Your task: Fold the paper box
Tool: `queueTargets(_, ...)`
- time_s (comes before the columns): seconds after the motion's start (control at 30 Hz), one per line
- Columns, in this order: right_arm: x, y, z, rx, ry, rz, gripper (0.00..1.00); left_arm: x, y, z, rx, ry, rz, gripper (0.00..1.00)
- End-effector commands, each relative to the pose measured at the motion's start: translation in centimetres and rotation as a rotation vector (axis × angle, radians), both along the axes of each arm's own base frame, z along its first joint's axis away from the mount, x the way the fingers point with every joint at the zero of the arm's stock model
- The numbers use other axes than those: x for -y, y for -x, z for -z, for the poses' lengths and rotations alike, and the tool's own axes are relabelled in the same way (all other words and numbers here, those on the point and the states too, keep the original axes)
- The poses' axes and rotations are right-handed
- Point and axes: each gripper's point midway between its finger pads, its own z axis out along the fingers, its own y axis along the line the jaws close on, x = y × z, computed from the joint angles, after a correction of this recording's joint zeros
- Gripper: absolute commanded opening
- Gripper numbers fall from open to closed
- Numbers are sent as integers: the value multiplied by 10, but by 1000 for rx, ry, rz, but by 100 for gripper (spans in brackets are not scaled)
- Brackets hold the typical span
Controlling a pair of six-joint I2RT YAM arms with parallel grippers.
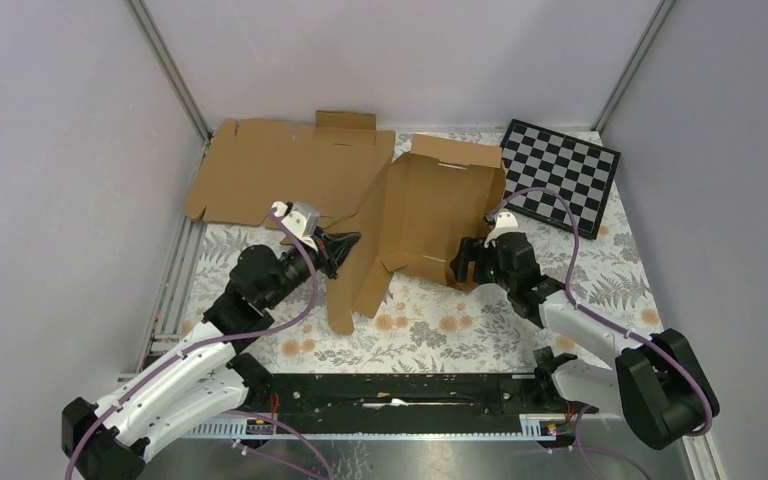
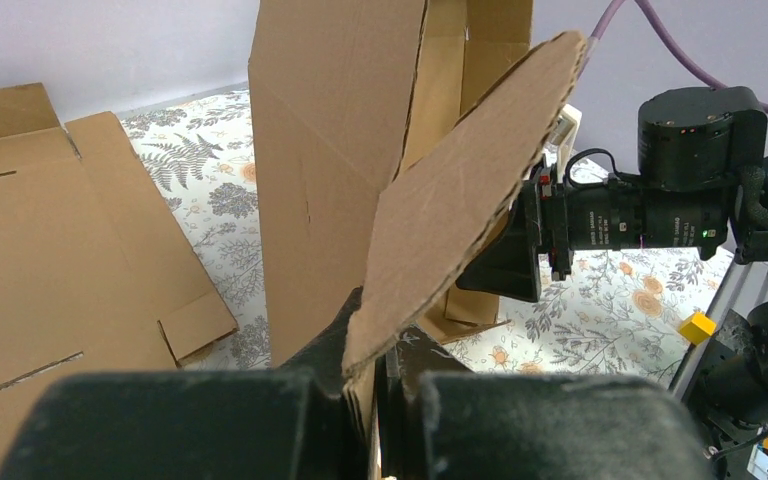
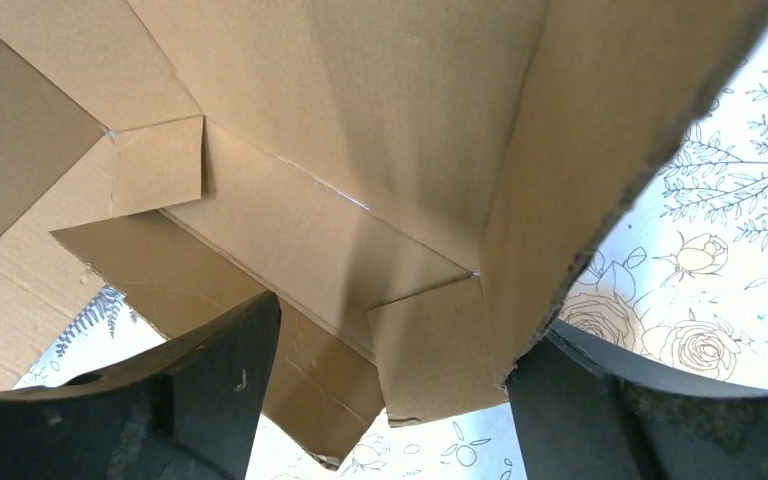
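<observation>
Pincers first: the left gripper (image 2: 375, 362) is clamped tight on a round-edged flap of the plain brown corrugated cardboard paper box (image 1: 430, 215). The right gripper (image 3: 390, 330) gapes wide astride another flap, not closed on it. Half-raised, the box sits mid-table on floral-print cloth (image 1: 440, 330). Beyond lie a flat brown cardboard sheet (image 1: 280, 170) and a black-and-white checkerboard (image 1: 560, 175).

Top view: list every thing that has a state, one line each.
paper box: partly folded, walls raised, not closed.
cardboard sheet: flat, unfolded.
checkerboard: lying at the back right, untouched.
left fingers: shut on a box flap.
right fingers: open, either side of a box wall.
</observation>
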Motion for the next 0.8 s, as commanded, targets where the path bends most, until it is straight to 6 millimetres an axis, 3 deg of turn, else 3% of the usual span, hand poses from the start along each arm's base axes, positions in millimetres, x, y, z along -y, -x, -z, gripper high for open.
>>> queueTargets(0.0,-5,6,-1,-37,6,13,84,9,7,-15,17,61,58,0)
queueTargets(0.13,-19,18,4,-64,26,-84,99,9,8,-15,14,66,56,0)
queueTargets(0.3,-42,26,9,-98,97,-171,100,7,9,-17,20,81,52,0)
queueTargets(0.77,-63,48,22,-77,271,-217,100,8,10,-3,-88,105,43,0)
